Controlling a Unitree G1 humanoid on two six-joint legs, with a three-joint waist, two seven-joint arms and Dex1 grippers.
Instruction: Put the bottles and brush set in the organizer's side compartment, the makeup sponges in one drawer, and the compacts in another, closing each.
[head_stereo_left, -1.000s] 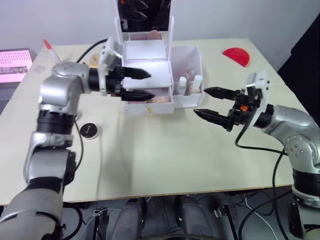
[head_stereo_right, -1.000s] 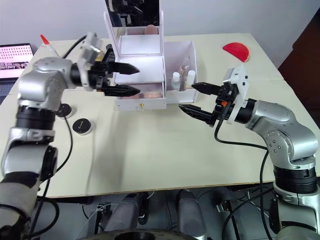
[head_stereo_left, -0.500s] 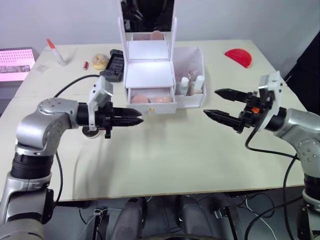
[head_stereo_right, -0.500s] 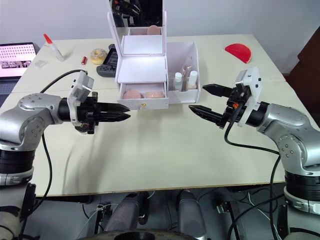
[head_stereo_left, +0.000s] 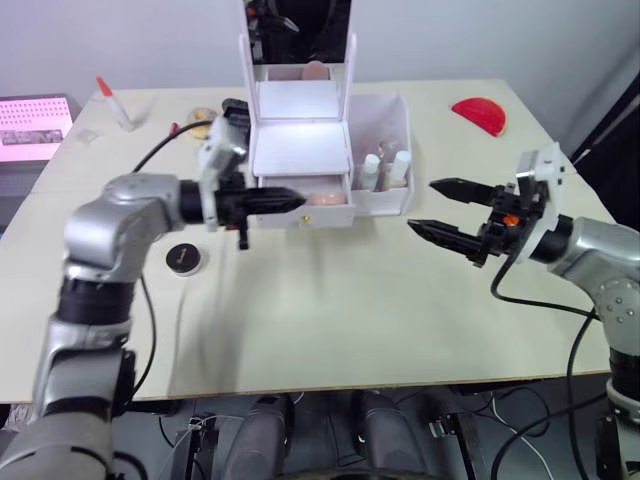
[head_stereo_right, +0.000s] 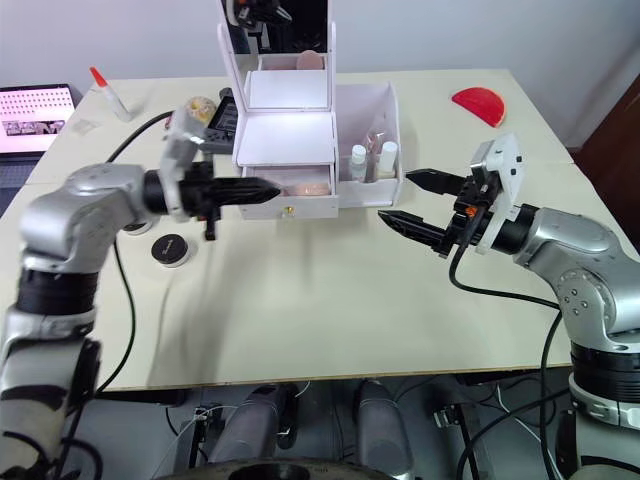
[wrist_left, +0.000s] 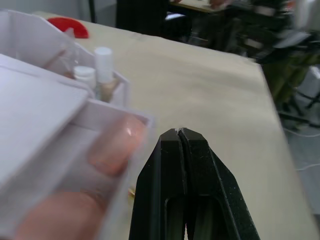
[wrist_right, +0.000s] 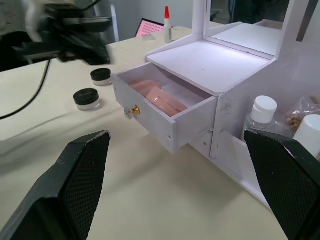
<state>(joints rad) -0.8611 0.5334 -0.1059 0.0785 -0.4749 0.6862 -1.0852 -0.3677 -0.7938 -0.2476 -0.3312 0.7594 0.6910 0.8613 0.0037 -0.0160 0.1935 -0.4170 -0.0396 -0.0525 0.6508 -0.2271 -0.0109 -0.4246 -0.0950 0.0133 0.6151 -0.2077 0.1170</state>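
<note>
The white organizer (head_stereo_left: 300, 148) stands at the table's back with one drawer (wrist_right: 167, 122) pulled out. Two pink makeup sponges (wrist_right: 155, 95) lie in that drawer. My left gripper (head_stereo_left: 298, 200) is shut on nothing, its tips right at the open drawer's front left, close to the sponges (wrist_left: 115, 145). Two white-capped bottles (head_stereo_left: 385, 168) stand in the side compartment (head_stereo_left: 400, 110). My right gripper (head_stereo_left: 421, 205) hangs open over the table to the right of the organizer. One black-lidded compact (head_stereo_left: 183, 258) lies on the table under my left arm, and two compacts (wrist_right: 86, 97) show in the right wrist view.
A red dome-shaped object (head_stereo_left: 478, 112) lies at the back right. At the back left are a red-capped tube (head_stereo_left: 108, 100), a yellowish roll (head_stereo_left: 200, 117) and a black gadget (head_stereo_left: 232, 110). A lit screen (head_stereo_left: 35, 120) sits past the table's left edge.
My left gripper shut and ended up slightly lower, still near the open drawer's front. The right gripper has stayed open in about the same place.
</note>
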